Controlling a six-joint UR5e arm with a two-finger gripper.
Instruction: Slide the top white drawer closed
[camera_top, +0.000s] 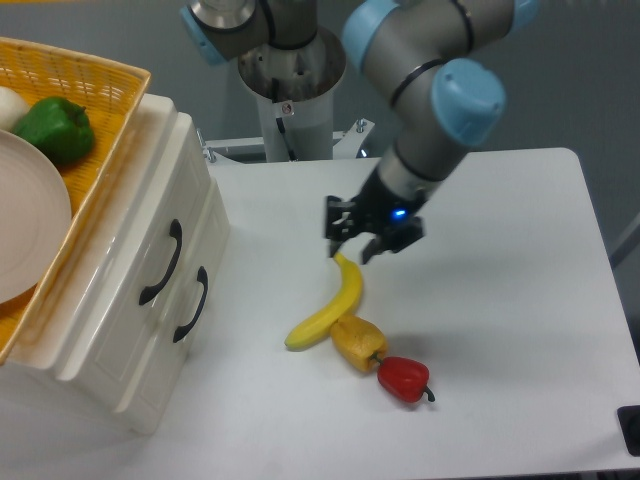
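Observation:
The top white drawer (150, 235) sits flush in the small white cabinet (110, 330) at the left, its black curved handle (162, 262) facing the table. The lower drawer's handle (192, 303) is just below and to the right of it. My gripper (350, 250) hangs well away to the right over the table, high above the upper tip of a banana (330, 305). Its fingers are spread apart and hold nothing.
A yellow pepper (358, 343) and a red pepper (403, 378) lie by the banana's lower end. On top of the cabinet stands a yellow wicker basket (90, 75) with a green pepper (55, 130) and a white plate (25, 225).

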